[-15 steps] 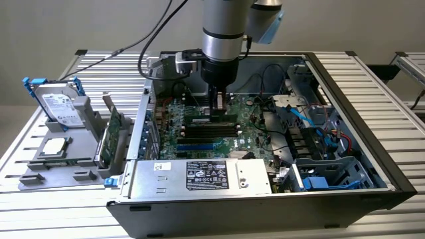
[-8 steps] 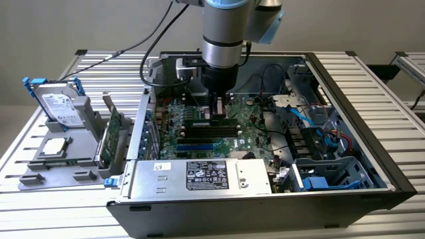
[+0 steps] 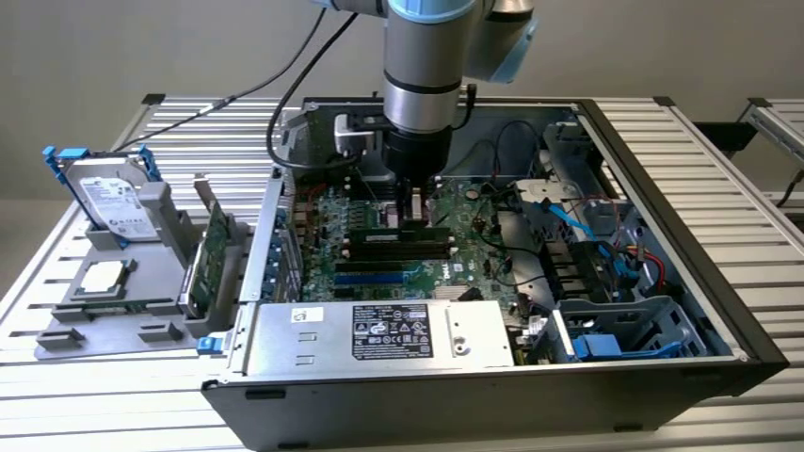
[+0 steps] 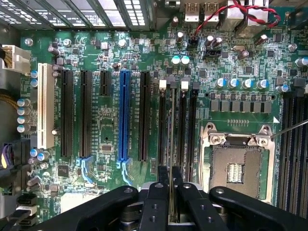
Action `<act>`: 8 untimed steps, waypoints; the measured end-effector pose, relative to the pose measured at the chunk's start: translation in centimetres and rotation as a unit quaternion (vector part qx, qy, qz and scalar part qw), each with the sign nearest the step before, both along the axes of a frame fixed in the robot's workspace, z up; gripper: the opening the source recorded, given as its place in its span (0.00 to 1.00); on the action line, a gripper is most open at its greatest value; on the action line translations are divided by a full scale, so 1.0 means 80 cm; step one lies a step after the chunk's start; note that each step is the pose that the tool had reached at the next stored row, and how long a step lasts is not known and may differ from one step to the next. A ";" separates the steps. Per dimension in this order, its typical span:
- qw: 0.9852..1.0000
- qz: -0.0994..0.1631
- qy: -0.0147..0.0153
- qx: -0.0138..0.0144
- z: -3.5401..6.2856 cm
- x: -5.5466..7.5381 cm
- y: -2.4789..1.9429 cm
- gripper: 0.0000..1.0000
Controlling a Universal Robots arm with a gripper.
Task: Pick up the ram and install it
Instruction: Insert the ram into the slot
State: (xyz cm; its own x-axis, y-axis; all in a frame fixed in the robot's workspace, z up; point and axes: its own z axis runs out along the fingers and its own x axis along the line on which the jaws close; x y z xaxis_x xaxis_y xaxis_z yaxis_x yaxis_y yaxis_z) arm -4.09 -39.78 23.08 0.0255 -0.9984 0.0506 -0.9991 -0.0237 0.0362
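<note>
Ok, status, big to small. Slatted surface [image 3: 703,151] is carrying the open computer case [image 3: 377,414]. The arm [image 3: 427,56] is reaching straight down into the case at its far middle.

A grey tray [image 3: 75,334] is sitting on the exterior view's left, well apart from the work. It's holding a hard drive [image 3: 111,202], the expansion card [image 3: 214,250] and the processor chip [image 3: 104,275].

The motherboard [image 4: 106,115] is lying flat on the case floor. Its CPU socket [image 4: 238,163] is sitting empty, just beside the black memory slots [image 4: 191,125].

The ram [image 4: 171,144] is showing edge-on in the wrist view, a thin strip coming out from between the gripper [image 4: 170,180] jaws. The jaws are standing nearly closed, pinching the stick across its flat faces.

Key relation: the ram is hanging directly under the jaws, not off to a side. Its long axis is running parallel to the slots, so left-right in the exterior view. Its edge is lining up between the two white latch tabs [image 4: 162,84] at the slots' end.

I'm judging alignment as good. I can't tell whether the stick is touching the slot or hovering just above it, and the latches aren't looking clipped over it.
</note>
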 end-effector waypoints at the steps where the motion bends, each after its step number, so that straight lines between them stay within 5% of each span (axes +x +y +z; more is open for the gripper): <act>1: 1.000 0.000 0.000 0.000 0.000 0.000 -0.0011 0.14; 8: 1.000 -0.001 0.000 0.000 -0.001 0.000 -0.0049 0.14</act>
